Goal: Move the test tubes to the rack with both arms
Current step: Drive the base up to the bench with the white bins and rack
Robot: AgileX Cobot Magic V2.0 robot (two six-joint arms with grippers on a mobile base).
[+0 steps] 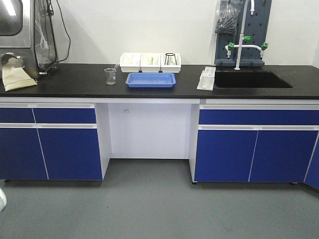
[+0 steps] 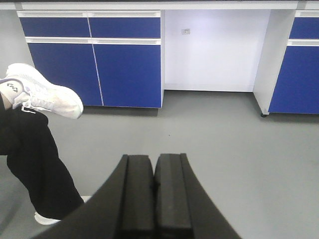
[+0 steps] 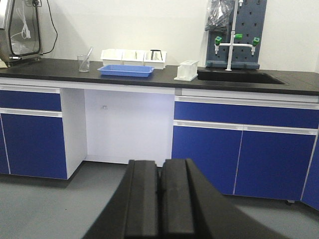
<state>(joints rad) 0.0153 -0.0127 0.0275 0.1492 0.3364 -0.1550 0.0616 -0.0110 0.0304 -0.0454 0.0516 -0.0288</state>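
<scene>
Standing well back from the counter, I have my left gripper and right gripper both pressed shut and empty. The rack sits just beside the sink. I'd roll in square to it before raising either arm.

front: bench head-on | left wrist: low — cabinets | right wrist: same bench

Right gripper fills the bottom centre, jaws pressed flat together. Up on the counter, the rack sits just left of the sink. Further left, a blue tray, white bins behind it, a beaker.
</scene>
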